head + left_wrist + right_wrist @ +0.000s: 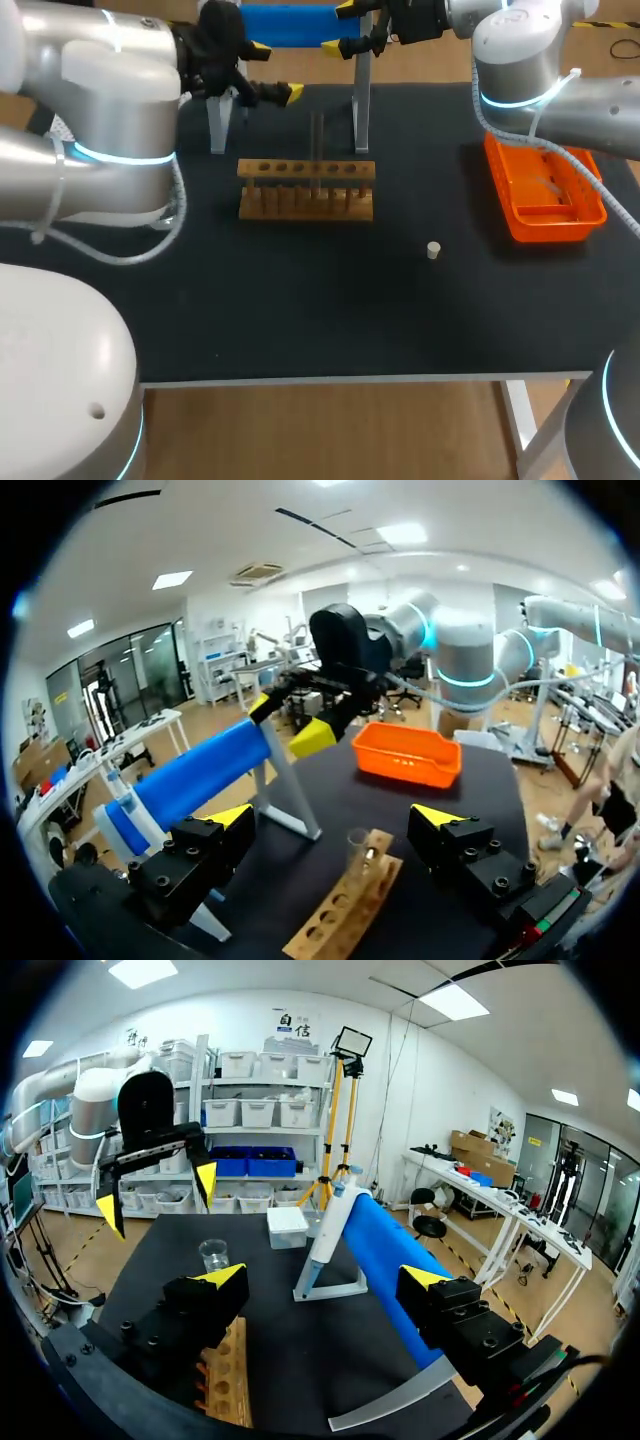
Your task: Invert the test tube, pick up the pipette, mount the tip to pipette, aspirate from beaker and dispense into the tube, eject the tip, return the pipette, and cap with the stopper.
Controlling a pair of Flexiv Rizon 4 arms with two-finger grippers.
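Fingers of left gripper and right gripper released, empty. Just ahead of the left, test tube upright in rack on the counter — thin glass, light, slick, breakable; likely best pinched gently mid-barrel. Pipette ahead of the right.

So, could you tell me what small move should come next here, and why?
Probably lower the open left end effector onto the test tube in the wooden rack: the tube stands just ahead of it, ungrasped.
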